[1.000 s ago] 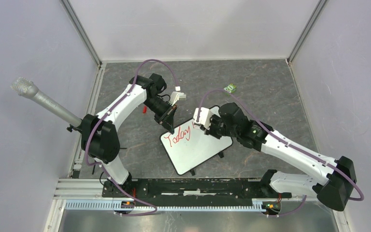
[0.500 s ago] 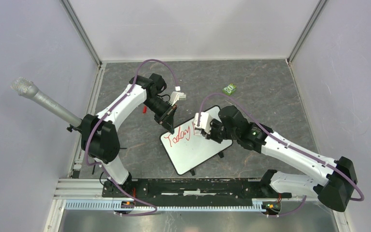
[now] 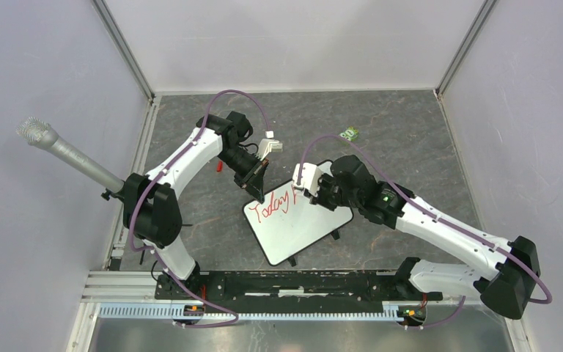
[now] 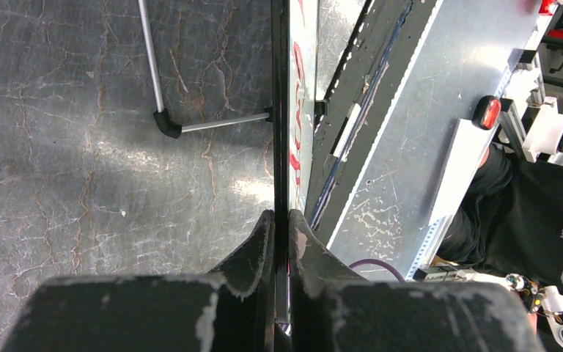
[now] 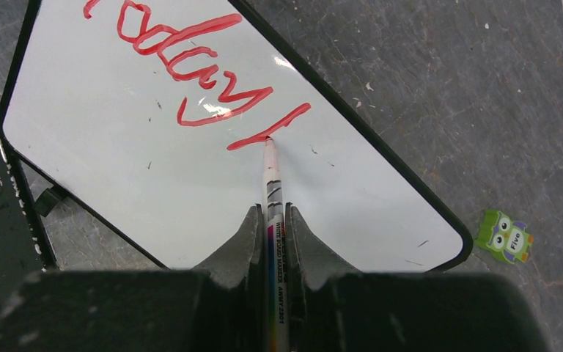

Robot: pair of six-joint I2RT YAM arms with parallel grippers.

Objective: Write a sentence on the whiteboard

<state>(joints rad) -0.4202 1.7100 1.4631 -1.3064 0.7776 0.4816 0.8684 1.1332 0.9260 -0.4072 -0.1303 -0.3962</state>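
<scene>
The whiteboard (image 3: 304,224) lies slanted at the table's middle, on small black feet. Red writing on it reads "Today" (image 3: 273,203), with one more slanted stroke (image 5: 267,126) beside it in the right wrist view. My left gripper (image 3: 255,185) is shut on the whiteboard's upper left edge (image 4: 281,110), seen edge-on in the left wrist view. My right gripper (image 3: 317,192) is shut on a white marker pen (image 5: 272,192); its red tip touches the board at that stroke. The whiteboard surface (image 5: 176,183) fills much of the right wrist view.
A small green owl sticker (image 3: 350,133) lies on the dark table behind the board, also in the right wrist view (image 5: 507,236). A small red piece (image 3: 219,166) lies by the left arm. A grey microphone (image 3: 62,150) juts in at left. A metal rail (image 3: 264,282) runs along the near edge.
My right gripper with the marker moved down, then back up, and a new red stroke appeared after "Today". The left arm has not moved.
</scene>
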